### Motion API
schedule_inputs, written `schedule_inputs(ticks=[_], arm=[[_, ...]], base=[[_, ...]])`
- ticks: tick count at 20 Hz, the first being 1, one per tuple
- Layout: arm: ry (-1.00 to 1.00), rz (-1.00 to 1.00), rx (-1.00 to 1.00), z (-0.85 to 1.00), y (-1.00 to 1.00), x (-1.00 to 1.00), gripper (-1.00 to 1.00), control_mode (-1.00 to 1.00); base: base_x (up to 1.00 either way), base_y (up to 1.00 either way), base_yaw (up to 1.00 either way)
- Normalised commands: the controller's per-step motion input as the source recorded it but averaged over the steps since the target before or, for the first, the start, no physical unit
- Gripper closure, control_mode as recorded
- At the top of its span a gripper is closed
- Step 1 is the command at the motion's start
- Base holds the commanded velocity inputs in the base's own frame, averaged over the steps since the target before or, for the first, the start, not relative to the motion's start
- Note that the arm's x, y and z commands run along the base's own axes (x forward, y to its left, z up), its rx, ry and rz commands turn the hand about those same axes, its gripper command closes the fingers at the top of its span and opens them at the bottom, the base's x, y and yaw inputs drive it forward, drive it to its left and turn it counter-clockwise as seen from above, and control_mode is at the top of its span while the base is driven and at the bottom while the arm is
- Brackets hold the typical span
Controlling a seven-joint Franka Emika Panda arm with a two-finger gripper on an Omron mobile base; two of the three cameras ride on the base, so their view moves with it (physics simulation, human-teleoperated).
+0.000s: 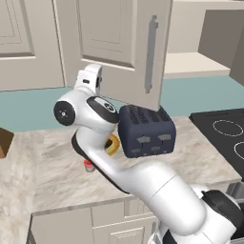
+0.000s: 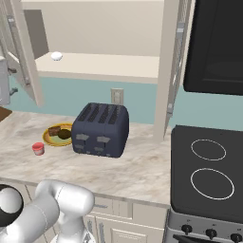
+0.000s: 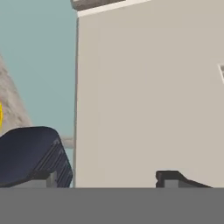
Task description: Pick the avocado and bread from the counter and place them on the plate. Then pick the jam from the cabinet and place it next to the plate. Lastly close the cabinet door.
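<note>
Pincer spread wide facing cabinet door, right base view reveals jam beside plate

Counted on the counter: one dark toaster with four slots, one yellow plate carrying two dark food items, and one red-lidded jar at lower left, plus two stove rings at right.

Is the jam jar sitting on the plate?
No, the jam jar stands on the counter just beside the yellow plate.
</note>
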Motion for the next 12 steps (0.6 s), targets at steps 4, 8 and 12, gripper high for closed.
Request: schedule_inputs(ticks=[4, 8, 12], arm=[[0.00, 0.00, 0.00, 0.01, -0.44, 0.68, -1.00, -1.00], [0.00, 0.00, 0.00, 0.00, -0.41, 0.68, -1.00, -1.00], [0.00, 0.00, 0.00, 0.00, -0.37, 0.77, -1.00, -1.00]], base=[[0.00, 0.00, 0.00], [0.00, 0.00, 0.00], [0.00, 0.00, 0.00]])
